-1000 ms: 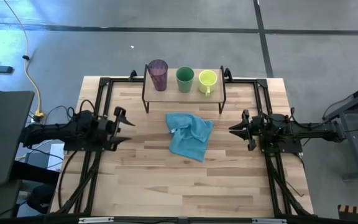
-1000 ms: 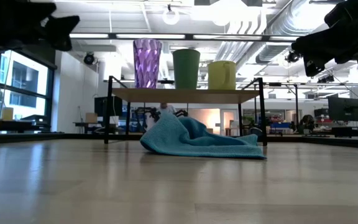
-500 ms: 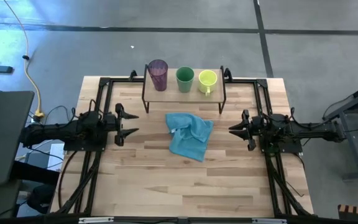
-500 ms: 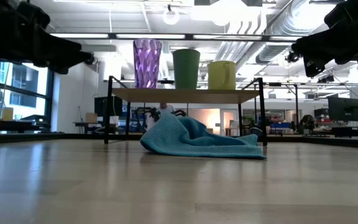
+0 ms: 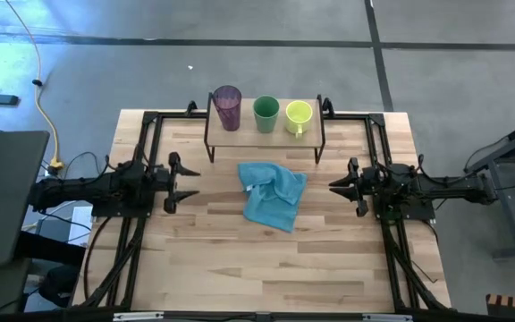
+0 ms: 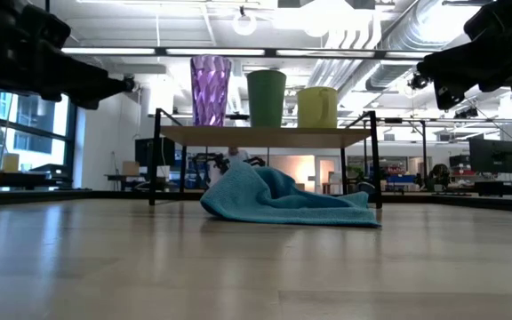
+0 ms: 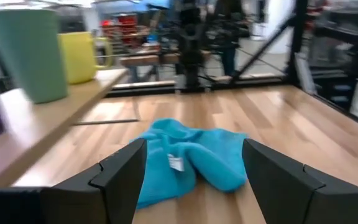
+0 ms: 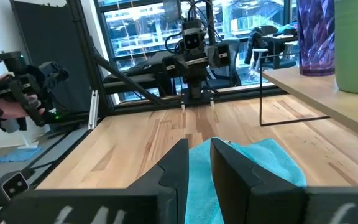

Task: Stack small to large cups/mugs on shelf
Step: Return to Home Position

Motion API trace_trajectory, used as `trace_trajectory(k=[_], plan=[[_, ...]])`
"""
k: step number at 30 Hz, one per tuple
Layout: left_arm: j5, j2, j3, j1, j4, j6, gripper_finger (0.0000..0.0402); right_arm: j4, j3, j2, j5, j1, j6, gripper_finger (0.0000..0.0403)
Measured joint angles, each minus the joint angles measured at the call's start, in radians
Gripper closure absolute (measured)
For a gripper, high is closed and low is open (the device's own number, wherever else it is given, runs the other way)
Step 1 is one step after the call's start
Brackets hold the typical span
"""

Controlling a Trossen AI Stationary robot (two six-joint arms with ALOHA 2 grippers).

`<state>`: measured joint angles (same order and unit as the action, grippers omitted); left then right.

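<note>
The light wooden plank tabletop (image 5: 240,268) is occupied at its far edge by the low wood-topped shelf with thin black legs (image 6: 265,136). On it all three vessels are stood upright in a row, none touching: the tall translucent purple tumbler (image 5: 227,107), the medium green cup (image 5: 265,114) and the short yellow-green handled mug (image 5: 298,115). A crumpled light blue cloth (image 5: 274,194) is left lying just before the shelf. Over the last second only the left arm has been moved, swung level at the table's left side, so the placing is judged finished. The left gripper (image 5: 193,180) is held wide and empty. The right gripper (image 5: 333,186), opposite, is kept at a narrow gap with nothing held.
</note>
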<state>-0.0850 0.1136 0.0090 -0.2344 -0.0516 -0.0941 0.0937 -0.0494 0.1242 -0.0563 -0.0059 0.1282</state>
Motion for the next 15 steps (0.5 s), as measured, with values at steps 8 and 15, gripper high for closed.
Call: trace_trajectory(k=[8, 15], plan=[[-0.046, 0.0, 0.0, 0.0, 0.011, -0.003, 0.0147, 0.0, 0.0, 0.0, -0.022, 0.0, -0.087, 0.0346], [-0.061, 0.0, 0.0, 0.0, 0.017, -0.004, 0.0147, -0.011, 0.0, 0.0, -0.043, 0.0, -0.154, 0.0346]])
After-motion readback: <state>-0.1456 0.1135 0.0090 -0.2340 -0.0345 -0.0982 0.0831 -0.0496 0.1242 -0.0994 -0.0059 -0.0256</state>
